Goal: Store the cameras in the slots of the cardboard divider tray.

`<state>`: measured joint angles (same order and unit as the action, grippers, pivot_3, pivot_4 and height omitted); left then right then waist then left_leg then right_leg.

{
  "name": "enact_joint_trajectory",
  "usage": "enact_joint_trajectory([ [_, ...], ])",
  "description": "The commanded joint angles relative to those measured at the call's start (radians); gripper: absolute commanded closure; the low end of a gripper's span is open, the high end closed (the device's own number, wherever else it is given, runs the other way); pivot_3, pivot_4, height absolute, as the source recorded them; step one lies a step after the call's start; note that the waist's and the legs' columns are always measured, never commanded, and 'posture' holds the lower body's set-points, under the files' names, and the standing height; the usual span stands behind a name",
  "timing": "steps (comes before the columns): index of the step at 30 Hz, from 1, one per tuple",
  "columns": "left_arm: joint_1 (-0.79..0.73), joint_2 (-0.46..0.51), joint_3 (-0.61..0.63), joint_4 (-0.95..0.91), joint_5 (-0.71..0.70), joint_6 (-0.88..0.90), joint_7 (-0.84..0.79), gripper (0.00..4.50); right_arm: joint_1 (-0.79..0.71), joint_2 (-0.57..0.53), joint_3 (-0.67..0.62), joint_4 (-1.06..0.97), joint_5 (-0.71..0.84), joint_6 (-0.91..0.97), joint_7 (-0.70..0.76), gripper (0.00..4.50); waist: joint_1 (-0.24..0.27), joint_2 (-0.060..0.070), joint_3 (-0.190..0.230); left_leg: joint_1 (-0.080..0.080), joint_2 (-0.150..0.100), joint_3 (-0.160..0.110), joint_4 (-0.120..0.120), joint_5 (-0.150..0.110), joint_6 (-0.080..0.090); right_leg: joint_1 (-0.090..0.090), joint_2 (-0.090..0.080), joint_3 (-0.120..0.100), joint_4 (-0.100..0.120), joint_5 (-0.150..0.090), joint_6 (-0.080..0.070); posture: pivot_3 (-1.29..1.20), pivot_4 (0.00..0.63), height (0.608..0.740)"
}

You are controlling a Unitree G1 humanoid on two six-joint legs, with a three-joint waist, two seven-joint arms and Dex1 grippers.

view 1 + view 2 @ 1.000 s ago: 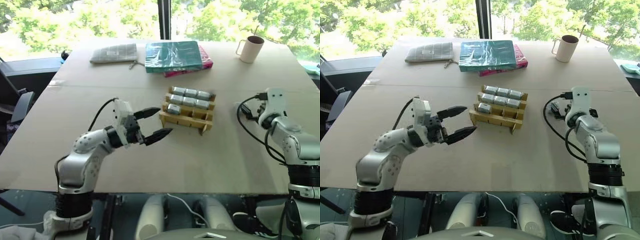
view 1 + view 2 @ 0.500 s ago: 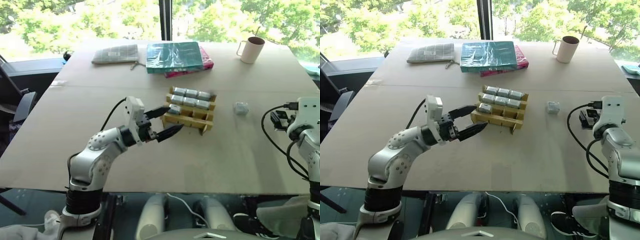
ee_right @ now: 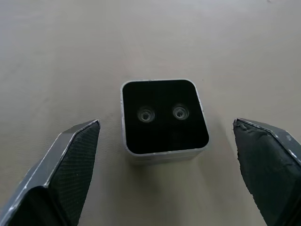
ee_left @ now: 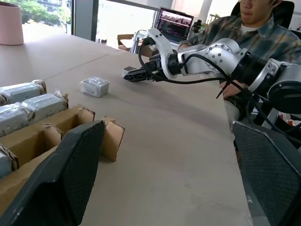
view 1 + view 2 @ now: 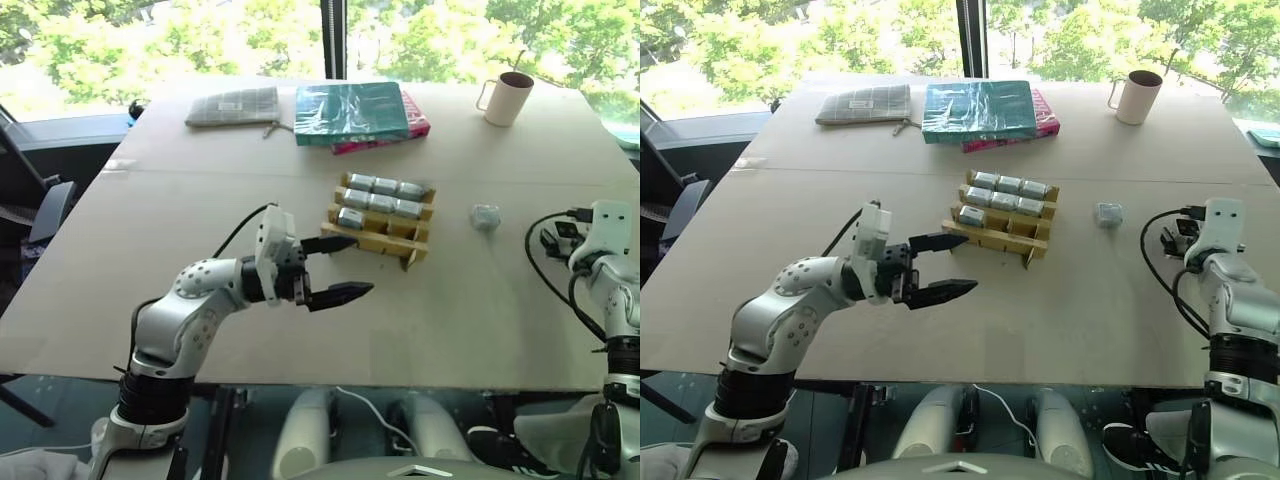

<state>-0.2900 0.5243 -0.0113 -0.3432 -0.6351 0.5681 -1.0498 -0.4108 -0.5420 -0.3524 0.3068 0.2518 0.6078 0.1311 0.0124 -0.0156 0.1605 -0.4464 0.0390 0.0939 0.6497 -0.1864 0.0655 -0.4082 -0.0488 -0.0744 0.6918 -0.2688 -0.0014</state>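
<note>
Left gripper (image 5: pixel 338 268) is hanging wide open and empty, just beside the cardboard divider tray (image 5: pixel 383 238) mid-table, seven wrapped silvery cameras (image 5: pixel 385 186) sitting in its slots. Right gripper (image 3: pixel 160 165), fingers apart near the table's right edge, is straddling without touching a white black-faced camera (image 3: pixel 163 117); another wrapped camera (image 5: pixel 485 216) is lying loose right of the tray.

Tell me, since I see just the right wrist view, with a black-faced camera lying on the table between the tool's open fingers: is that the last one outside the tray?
Observer: No. A wrapped camera also lies loose on the table, between the cardboard divider tray and the right tool.
Operator: How full is the tray?
Observer: Seven cameras sit in its slots; the front row holds one, at its left end.
Operator: And the left tool?
Observer: The left tool is open beside the tray's front left corner, holding nothing.
</note>
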Motion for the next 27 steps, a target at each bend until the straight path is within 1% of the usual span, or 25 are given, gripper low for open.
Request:
enact_joint_trajectory([
  [1, -0.053, -0.001, 0.001, -0.055, -0.037, 0.025, 0.032, 0.0, -0.025, -0.011, 0.009, 0.014, -0.018, -0.057, 0.024, 1.25, 0.0, 0.0, 0.0, 0.0, 0.0, 0.0, 0.0, 0.0, 0.0, 0.0, 0.0, 0.0, 0.0, -0.001, 0.002, 0.0, 0.15, 0.74],
  [3, -0.066, 0.0, -0.005, -0.051, -0.039, 0.03, 0.036, 0.0, -0.021, -0.003, 0.018, 0.006, -0.022, -0.075, 0.032, 2.28, -0.001, 0.0, 0.0, 0.0, 0.0, 0.0, 0.0, 0.0, 0.0, 0.0, 0.0, 0.0, 0.0, -0.001, 0.002, 0.0, 0.15, 0.74],
  [4, -0.075, -0.003, -0.007, -0.049, -0.042, 0.035, 0.042, 0.0, -0.015, -0.003, 0.028, -0.004, -0.028, -0.081, 0.037, 2.61, -0.001, 0.0, 0.0, 0.0, 0.0, 0.0, 0.0, 0.0, 0.0, 0.0, 0.0, 0.001, 0.0, -0.001, 0.002, 0.0, 0.15, 0.74],
  [6, -0.09, -0.012, -0.008, -0.048, -0.048, 0.046, 0.06, 0.0, 0.009, -0.006, 0.046, -0.05, -0.042, -0.088, 0.041, 2.6, -0.002, 0.0, 0.0, 0.0, 0.0, 0.001, 0.0, 0.0, 0.0, 0.0, 0.0, 0.001, 0.0, -0.001, 0.002, 0.0, 0.15, 0.74],
  [9, -0.108, -0.036, -0.005, -0.046, -0.069, 0.092, 0.119, 0.0, 0.074, -0.012, 0.061, -0.204, -0.056, -0.079, 0.051, 2.6, 0.001, 0.001, 0.0, 0.0, 0.0, 0.001, -0.001, 0.0, 0.0, -0.001, 0.0, 0.002, 0.0, -0.001, 0.002, 0.0, 0.15, 0.74],
  [10, -0.122, -0.051, 0.002, -0.037, -0.088, 0.127, 0.151, 0.0, 0.123, -0.042, 0.099, -0.309, -0.087, -0.098, 0.078, 2.6, 0.001, 0.001, 0.001, 0.0, 0.0, 0.001, -0.001, 0.0, 0.0, -0.001, 0.0, 0.001, 0.0, -0.001, 0.003, 0.0, 0.15, 0.74],
  [12, -0.174, -0.066, 0.014, -0.009, -0.139, 0.263, 0.239, 0.0, 0.241, -0.136, 0.215, -0.565, -0.181, -0.158, 0.164, 2.6, 0.006, 0.005, 0.003, -0.001, 0.0, 0.001, -0.001, 0.0, 0.0, -0.001, 0.0, 0.002, 0.0, -0.002, 0.004, 0.0, 0.15, 0.74],
  [13, -0.207, -0.074, 0.021, 0.013, -0.184, 0.333, 0.259, 0.0, 0.291, -0.184, 0.271, -0.699, -0.22, -0.191, 0.212, 2.6, 0.003, 0.006, 0.004, -0.002, 0.0, 0.0, -0.001, 0.0, 0.0, -0.001, -0.001, 0.001, 0.0, -0.002, 0.004, 0.0, 0.15, 0.74],
  [15, -0.271, -0.089, 0.048, 0.077, -0.307, 0.467, 0.26, 0.0, 0.327, -0.219, 0.337, -0.883, -0.222, -0.17, 0.263, 2.6, -0.002, 0.005, 0.004, -0.002, -0.001, 0.0, 0.0, 0.0, 0.0, -0.002, -0.001, 0.001, 0.0, -0.003, 0.006, 0.0, 0.15, 0.74],
  [18, -0.348, -0.135, 0.075, 0.162, -0.38, 0.557, 0.306, 0.0, 0.284, -0.23, 0.445, -1.038, -0.245, -0.136, 0.312, 2.6, -0.011, 0.003, 0.005, -0.001, 0.002, 0.0, 0.0, 0.0, 0.0, -0.002, 0.002, 0.002, 0.0, -0.003, 0.006, 0.0, 0.15, 0.74],
  [21, -0.383, -0.156, 0.056, 0.209, -0.384, 0.577, 0.297, 0.0, 0.185, -0.199, 0.529, -1.08, -0.28, -0.106, 0.329, 2.6, -0.011, 0.002, 0.005, -0.001, 0.001, 0.0, 0.0, 0.001, -0.002, -0.002, 0.001, 0.001, 0.0, -0.003, 0.006, 0.0, 0.15, 0.74],
  [24, -0.409, -0.19, 0.057, 0.27, -0.368, 0.569, 0.306, 0.0, 0.109, -0.169, 0.554, -1.092, -0.292, -0.096, 0.341, 2.6, -0.003, 0.0, 0.006, -0.001, 0.0, 0.0, 0.0, 0.002, -0.004, -0.002, 0.0, 0.001, 0.0, -0.003, 0.006, 0.0, 0.15, 0.74],
  [27, -0.437, -0.203, 0.074, 0.316, -0.378, 0.587, 0.311, 0.0, 0.088, -0.158, 0.56, -1.115, -0.299, -0.081, 0.36, 2.6, 0.007, -0.001, 0.007, -0.002, -0.001, -0.001, 0.0, 0.003, -0.005, -0.002, -0.001, 0.0, 0.0, -0.003, 0.006, 0.0, 0.15, 0.74],
])
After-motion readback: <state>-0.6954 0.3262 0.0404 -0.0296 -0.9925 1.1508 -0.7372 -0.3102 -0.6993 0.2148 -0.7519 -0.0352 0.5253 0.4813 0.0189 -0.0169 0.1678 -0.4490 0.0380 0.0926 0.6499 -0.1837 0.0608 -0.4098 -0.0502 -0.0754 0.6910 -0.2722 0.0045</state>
